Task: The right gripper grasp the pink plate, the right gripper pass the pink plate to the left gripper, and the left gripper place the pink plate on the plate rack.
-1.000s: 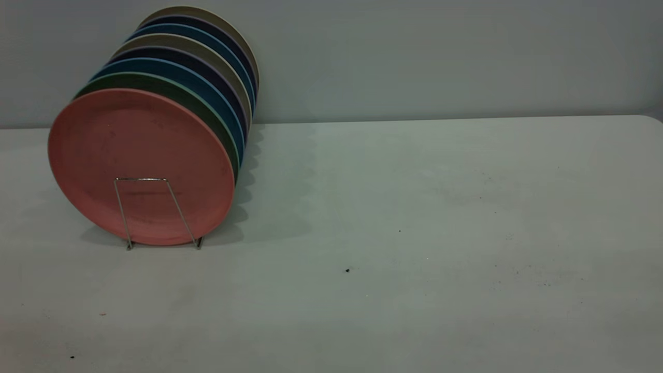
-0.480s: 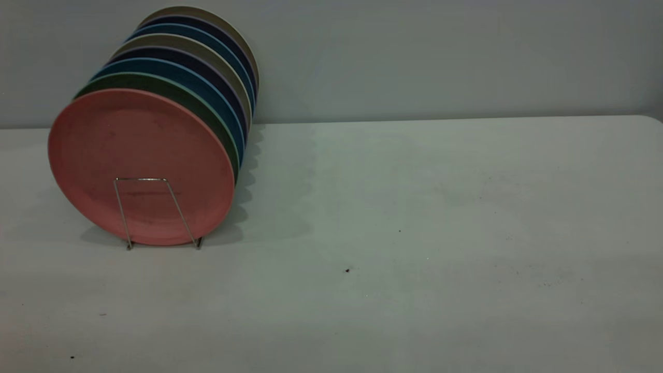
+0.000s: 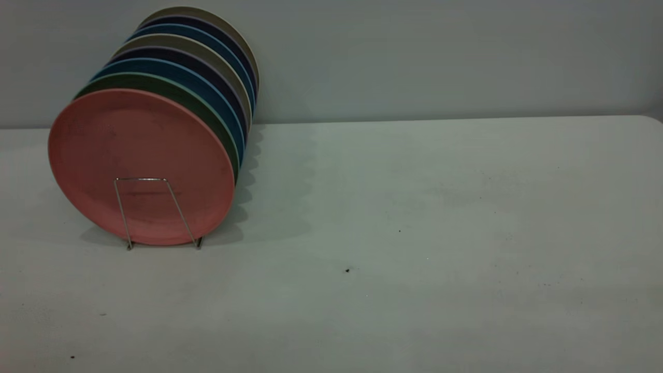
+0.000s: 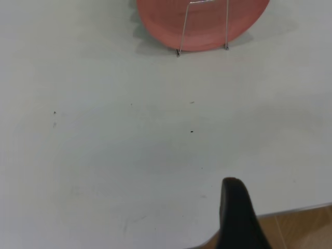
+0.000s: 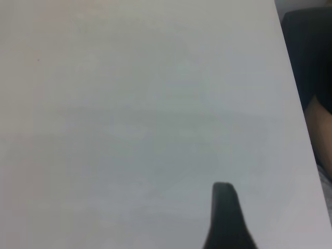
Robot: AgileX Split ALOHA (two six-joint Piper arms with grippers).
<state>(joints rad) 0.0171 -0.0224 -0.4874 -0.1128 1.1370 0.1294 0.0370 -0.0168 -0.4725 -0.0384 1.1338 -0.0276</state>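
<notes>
1. Looking from the exterior view, we see the pink plate standing on edge at the near end of a row of plates on the plate rack, at the far left of the table.
2. We see one trapezoid wire loop of the rack crossing the lower face of the pink plate, its two feet resting on the table just below the plate's rim.
3. We count several more plates lined up behind the pink one, reaching toward the far wall: a green plate directly behind it, then blue, dark and beige ones.
4. We find neither arm in the exterior view.
5. We see only one dark finger of the left gripper in its wrist view, over the near edge of the table and well apart from the pink plate; we cannot tell whether its jaws are parted or closed.
6. We see a single dark finger of the right gripper over bare table, and again we cannot tell its state.
</notes>
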